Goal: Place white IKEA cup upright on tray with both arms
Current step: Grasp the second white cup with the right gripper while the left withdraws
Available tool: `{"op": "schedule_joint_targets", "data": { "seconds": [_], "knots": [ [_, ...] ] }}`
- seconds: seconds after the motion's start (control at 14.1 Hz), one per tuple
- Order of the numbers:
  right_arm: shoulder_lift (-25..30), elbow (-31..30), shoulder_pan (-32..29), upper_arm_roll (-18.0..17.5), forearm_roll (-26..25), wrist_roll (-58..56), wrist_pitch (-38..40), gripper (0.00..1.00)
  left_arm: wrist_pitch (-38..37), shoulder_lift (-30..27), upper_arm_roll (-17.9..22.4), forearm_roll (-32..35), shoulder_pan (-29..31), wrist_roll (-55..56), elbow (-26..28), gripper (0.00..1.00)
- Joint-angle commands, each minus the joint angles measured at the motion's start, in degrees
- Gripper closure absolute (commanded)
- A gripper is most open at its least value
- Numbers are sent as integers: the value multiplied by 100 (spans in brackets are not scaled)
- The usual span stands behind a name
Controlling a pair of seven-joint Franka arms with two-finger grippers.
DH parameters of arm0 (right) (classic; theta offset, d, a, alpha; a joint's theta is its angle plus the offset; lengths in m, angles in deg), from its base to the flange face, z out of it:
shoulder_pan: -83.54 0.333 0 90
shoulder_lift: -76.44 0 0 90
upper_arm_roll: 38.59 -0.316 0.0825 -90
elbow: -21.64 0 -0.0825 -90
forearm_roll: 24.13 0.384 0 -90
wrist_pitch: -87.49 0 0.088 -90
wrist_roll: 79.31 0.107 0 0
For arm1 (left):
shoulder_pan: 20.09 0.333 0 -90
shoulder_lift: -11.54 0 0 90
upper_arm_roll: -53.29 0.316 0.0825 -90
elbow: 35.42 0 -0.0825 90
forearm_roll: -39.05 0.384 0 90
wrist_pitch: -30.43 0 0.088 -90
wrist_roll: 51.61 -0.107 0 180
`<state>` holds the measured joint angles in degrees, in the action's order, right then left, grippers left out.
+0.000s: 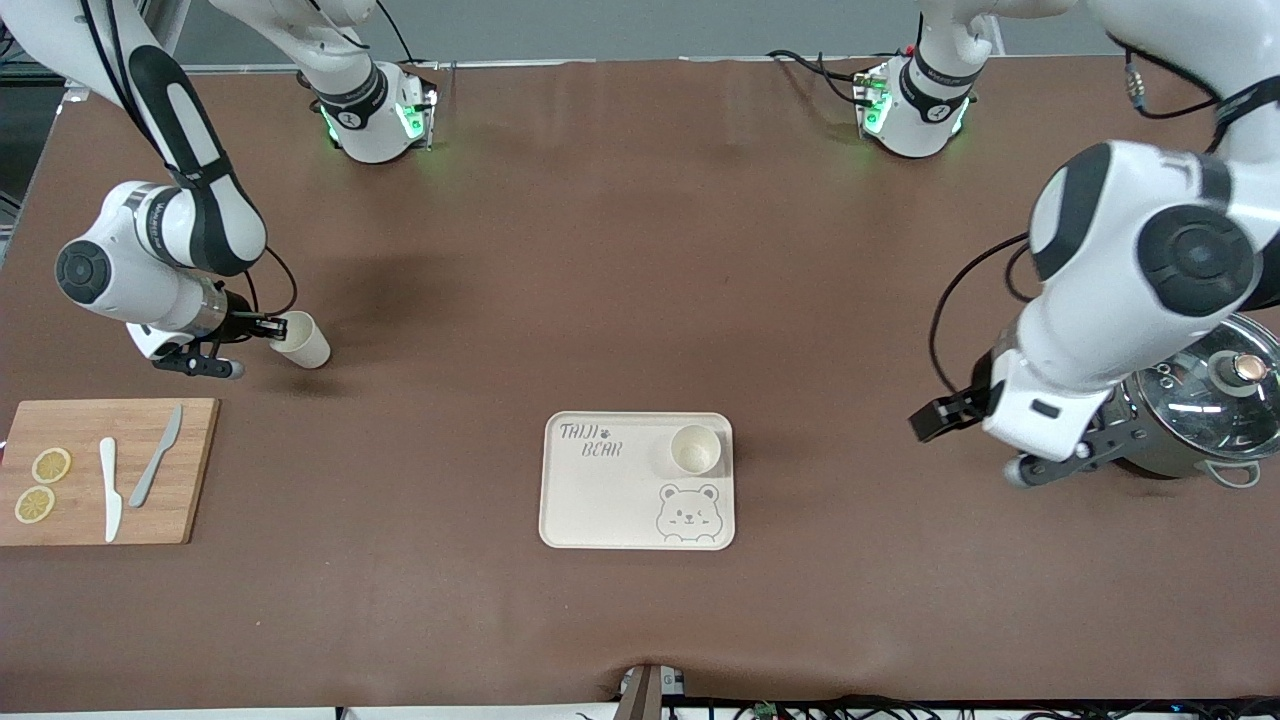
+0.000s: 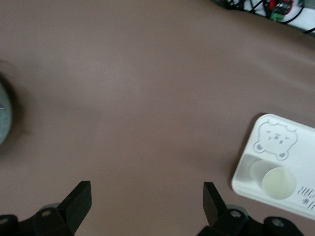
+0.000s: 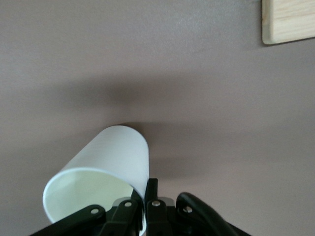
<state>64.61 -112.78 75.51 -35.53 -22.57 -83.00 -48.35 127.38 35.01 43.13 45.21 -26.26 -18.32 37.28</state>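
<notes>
A white cup (image 1: 302,341) stands about upright on the brown table toward the right arm's end, its mouth facing my right gripper (image 1: 272,327). The right gripper (image 3: 145,189) is shut on the cup's (image 3: 106,162) rim, one finger inside and one outside the wall. The cream tray (image 1: 600,500) with the bear drawing sits mid-table, nearer the front camera. A second white cup (image 1: 695,448) stands upright on it, also seen on the tray (image 2: 295,135) as a cup (image 2: 278,182) in the left wrist view. My left gripper (image 1: 965,445) (image 2: 146,191) hangs open and empty over bare table beside the pot.
A wooden cutting board (image 1: 190,470) with lemon slices (image 1: 42,484), a white knife (image 1: 110,488) and a grey knife (image 1: 155,455) lies nearer the front camera than the held cup. A steel pot with glass lid (image 1: 1215,400) stands at the left arm's end.
</notes>
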Motion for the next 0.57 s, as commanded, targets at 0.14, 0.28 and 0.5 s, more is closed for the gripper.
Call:
{"op": "schedule_joint_targets", "data": {
  "seconds": [0.14,0.28,0.5],
  "knots": [
    [6,484,3,-33,108,69,424,100,-756,-737,-83,53,510,-910,324,0],
    [-46,1020,134,-34,160,489,1162,100,-871,-1062,-83,44,670,-1245,543,0],
    [-178,1776,450,-25,651,956,1989,100,-897,-1686,-92,-78,915,-1685,1104,0]
  ]
}}
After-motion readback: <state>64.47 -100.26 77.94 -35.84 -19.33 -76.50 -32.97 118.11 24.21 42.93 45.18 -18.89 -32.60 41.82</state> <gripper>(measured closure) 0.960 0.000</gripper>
